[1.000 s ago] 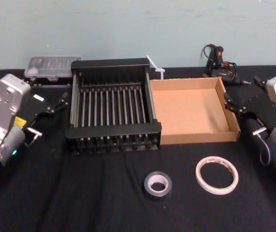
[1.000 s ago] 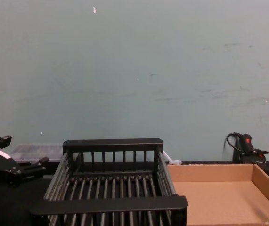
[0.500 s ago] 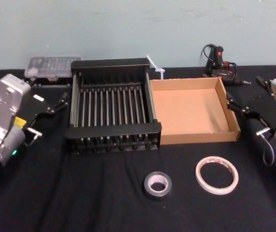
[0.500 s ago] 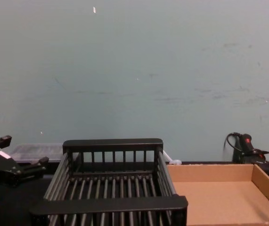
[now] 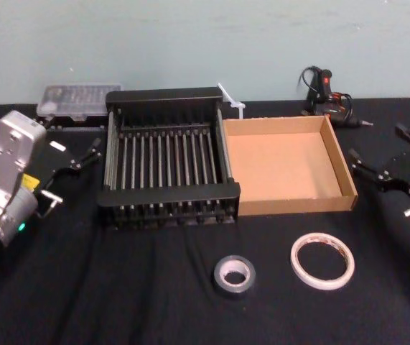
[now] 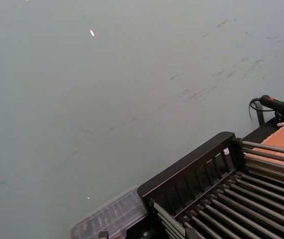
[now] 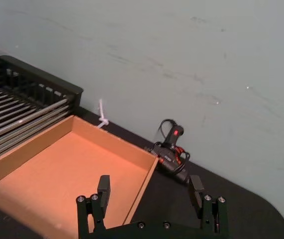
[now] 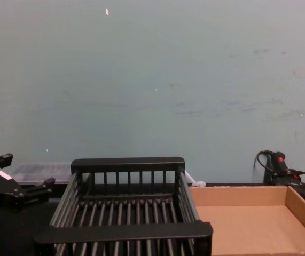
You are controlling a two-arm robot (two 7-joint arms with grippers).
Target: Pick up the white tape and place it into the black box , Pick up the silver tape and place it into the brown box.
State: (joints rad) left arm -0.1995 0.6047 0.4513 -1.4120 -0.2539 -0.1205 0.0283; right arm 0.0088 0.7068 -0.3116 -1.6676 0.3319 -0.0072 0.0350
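Opening step, nothing lifted: white tape (image 5: 322,259) and silver tape (image 5: 233,274) on counter; right claw (image 5: 391,167) released, empty, needing descent onto white tape; left claw (image 5: 75,159) released, parked beside black box (image 5: 169,194).

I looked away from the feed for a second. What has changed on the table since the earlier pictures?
The right gripper has swung outward, away from the brown box toward the table's right edge, jaws open and empty. The left gripper stayed parked left of the black box. The white tape and silver tape lie untouched on the cloth in front.
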